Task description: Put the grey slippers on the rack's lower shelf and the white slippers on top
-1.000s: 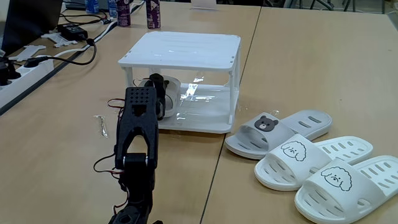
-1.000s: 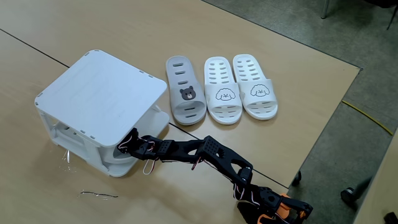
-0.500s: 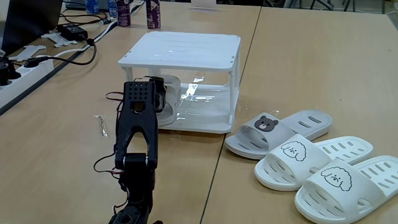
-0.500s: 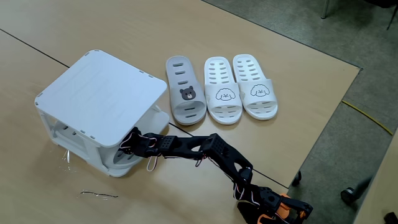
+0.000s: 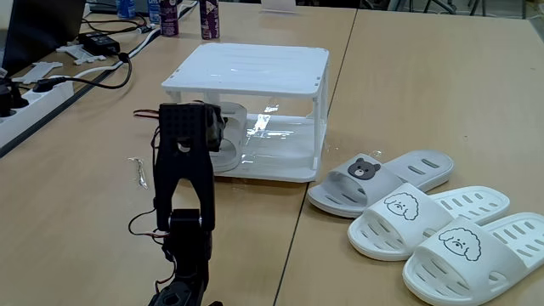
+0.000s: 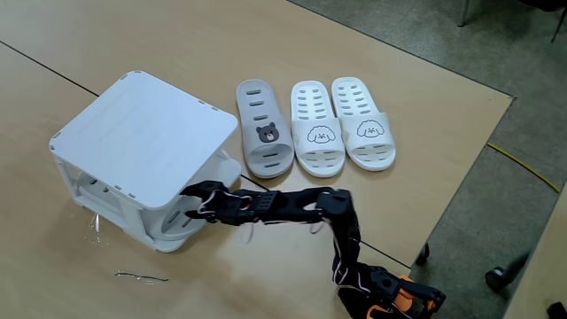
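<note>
Looking across both fixed views, we see the black arm stretched toward the open front of the rack (image 5: 251, 68), its gripper (image 6: 193, 202) at the edge of the lower shelf (image 5: 289, 157). We can tell that the jaws stand part open, since the fingertips show in the fixed view from above. One grey slipper (image 5: 228, 136) lies inside the rack on the lower shelf, at the left end as the low fixed view shows it, partly hidden behind the arm's upper link (image 5: 183, 157). In a fixed view from above, a bit of the same slipper (image 6: 89, 188) shows through the rack's side opening.

We find the second grey slipper (image 6: 263, 142) on the table beside the rack, bear face on its strap, sole flat. Just beside it, touching or nearly so, the two white slippers (image 6: 341, 124) lie side by side with their dog faces up. In the low fixed view these three slippers sit to the right of the rack, the grey one (image 5: 378, 178) closest to it.

On the wooden table (image 5: 425, 76) we also note a thin bent wire (image 5: 138, 170) left of the arm, a power strip with cables (image 5: 42, 89) at the far left, and bottles (image 5: 208, 19) at the back edge.
</note>
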Controlling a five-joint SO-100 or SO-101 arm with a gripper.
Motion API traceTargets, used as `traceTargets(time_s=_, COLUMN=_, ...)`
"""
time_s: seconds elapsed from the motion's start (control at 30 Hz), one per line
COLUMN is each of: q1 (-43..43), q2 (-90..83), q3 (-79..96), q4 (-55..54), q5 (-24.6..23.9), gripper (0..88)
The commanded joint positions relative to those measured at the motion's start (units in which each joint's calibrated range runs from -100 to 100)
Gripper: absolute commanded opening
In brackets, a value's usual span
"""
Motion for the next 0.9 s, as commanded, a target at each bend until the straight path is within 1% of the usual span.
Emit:
traceTargets(time_s=0.0, q1=-0.02, q2=-21.01, q3=13.69, q4=-0.08, q5=0.42, gripper=24.3)
traceTargets(time_s=0.03, q1=-0.1, q2=-25.21, q3=17.75, q4=-0.08, q5=0.42, gripper=24.2)
traceTargets(time_s=0.07, q1=-0.18, q2=-30.77, q3=22.99, q4=-0.6, q5=0.42, gripper=22.1)
traceTargets(time_s=0.1, q1=-0.18, q2=-34.8, q3=26.77, q4=-1.81, q5=0.42, gripper=17.1)
traceTargets(time_s=0.17, q1=-0.18, q2=-41.79, q3=34.17, q4=-6.38, q5=0.42, gripper=1.8)
traceTargets(time_s=0.2, q1=-0.26, q2=-44.82, q3=37.87, q4=-10.18, q5=0.42, gripper=0.6)
traceTargets(time_s=0.23, q1=-0.51, q2=-47.42, q3=41.93, q4=-14.92, q5=0.42, gripper=1.4)
traceTargets(time_s=0.3, q1=-2.4, q2=-50.79, q3=51.22, q4=-25.79, q5=0.42, gripper=0.7)
traceTargets(time_s=0.33, q1=-3.8, q2=-51.88, q3=57.81, q4=-33.82, q5=0.42, gripper=0.7)
traceTargets(time_s=0.37, q1=-5.11, q2=-52.05, q3=62.23, q4=-39.6, q5=0.42, gripper=0.7)
traceTargets(time_s=0.4, q1=-6.51, q2=-52.05, q3=66.56, q4=-44.69, q5=0.42, gripper=0.7)
traceTargets(time_s=0.43, q1=-7.5, q2=-51.8, q3=70.17, q4=-47.54, q5=0.42, gripper=0.7)
traceTargets(time_s=0.53, q1=-7.33, q2=-47.34, q3=69.99, q4=-47.36, q5=0.42, gripper=0.7)
traceTargets(time_s=0.7, q1=-7.09, q2=-25.04, q3=69.99, q4=-50.82, q5=0.42, gripper=0.7)
traceTargets(time_s=0.8, q1=-3.14, q2=-15.54, q3=68.72, q4=-54.61, q5=0.42, gripper=0.7)
traceTargets(time_s=0.87, q1=2.53, q2=-10.57, q3=66.92, q4=-57.8, q5=0.42, gripper=0.7)
